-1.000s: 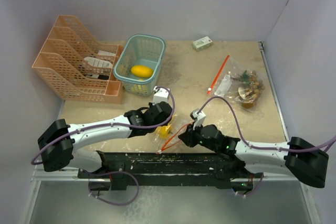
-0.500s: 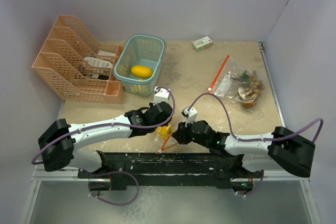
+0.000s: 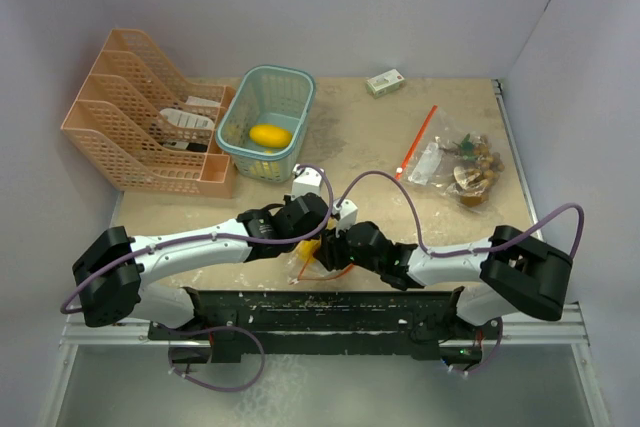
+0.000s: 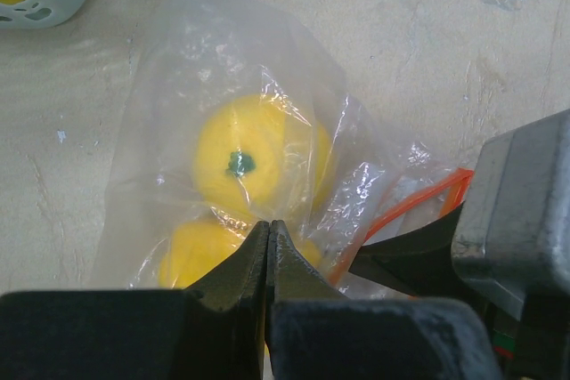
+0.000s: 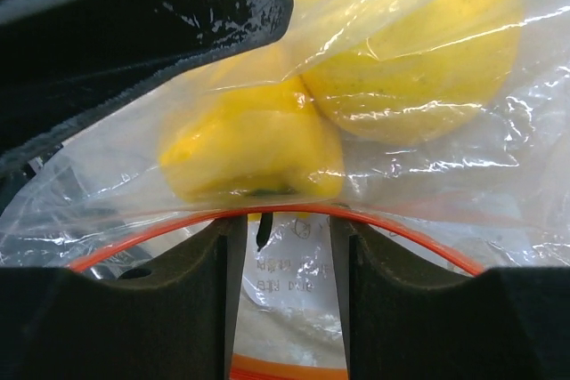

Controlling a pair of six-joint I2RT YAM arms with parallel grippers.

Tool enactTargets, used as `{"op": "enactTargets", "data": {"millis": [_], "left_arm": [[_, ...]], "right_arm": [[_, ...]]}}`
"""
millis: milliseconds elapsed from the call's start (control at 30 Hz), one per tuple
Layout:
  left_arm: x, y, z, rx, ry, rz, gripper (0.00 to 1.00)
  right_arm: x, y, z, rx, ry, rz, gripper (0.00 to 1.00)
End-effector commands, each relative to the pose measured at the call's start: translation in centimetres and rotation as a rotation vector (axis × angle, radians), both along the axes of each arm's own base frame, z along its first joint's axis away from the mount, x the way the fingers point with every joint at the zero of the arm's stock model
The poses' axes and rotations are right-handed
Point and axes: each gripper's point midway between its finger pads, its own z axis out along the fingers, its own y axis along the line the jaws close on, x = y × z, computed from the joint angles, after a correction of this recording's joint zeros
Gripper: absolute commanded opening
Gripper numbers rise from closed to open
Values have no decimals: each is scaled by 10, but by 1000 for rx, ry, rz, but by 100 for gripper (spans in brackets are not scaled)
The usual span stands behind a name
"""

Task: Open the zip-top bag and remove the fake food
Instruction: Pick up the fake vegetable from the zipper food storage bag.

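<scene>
Left pincer (image 4: 268, 225) is clamping the zip-top bag (image 4: 169, 68); right pincer (image 5: 285, 229), at 3 o'clock, is straddling the orange zip (image 5: 383, 220), jaws parted.

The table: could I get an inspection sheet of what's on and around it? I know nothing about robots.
Surface: beige mottled table top.
Job's things: clear zip-top bag with an orange zip between the arms, with glossy yellow toy fruits inside; second clear bag of mixed toy foods lying apart at the right.
Clutter: peach plastic file rack; teal plastic basket holding one yellow fruit; small white-green box at the back.
Grippers: left gripper, fingers shut on the bag's film; right gripper, fingers apart at the orange zip.
Cables: purple cables looping along both arms.
Surroundings: pale plain walls on three sides.
</scene>
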Motion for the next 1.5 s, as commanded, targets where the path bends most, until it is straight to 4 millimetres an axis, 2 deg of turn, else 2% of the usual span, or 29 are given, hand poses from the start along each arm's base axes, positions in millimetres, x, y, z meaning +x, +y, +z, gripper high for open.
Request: {"op": "enactTargets", "data": {"millis": [0,167,333,433,567,767,1033,1200,1333,1400,1467], "left_arm": [[6,-6,10,-37,-26,12,0],[6,-6,9,-35,-26,12,0],[6,-4,8,-29,-25,16,0],[6,-3,8,-24,-27,19,0],[6,-3,8,-24,-28,20,0],[9,-5,5,-22,-23,15,0],[12,-10,-2,-27,-7,8,0],[13,-11,-7,-22,3,9,0],[13,-12,-10,-33,11,14,0],[12,-10,-9,-44,13,19,0],[9,-7,-5,-73,2,22,0]], "right_arm": [[4,14,18,68,-35,20,42],[3,16,20,78,-35,27,31],[2,16,26,94,-41,31,8],[0,12,29,101,-43,31,0],[-5,0,34,117,-36,13,0],[-15,-30,42,141,-25,-41,0],[-19,-69,81,201,-85,-122,0],[-17,-84,128,256,-176,-145,0],[-3,-94,170,245,-287,-195,0],[7,-98,186,211,-325,-237,0],[19,-96,194,154,-346,-267,0]]}}
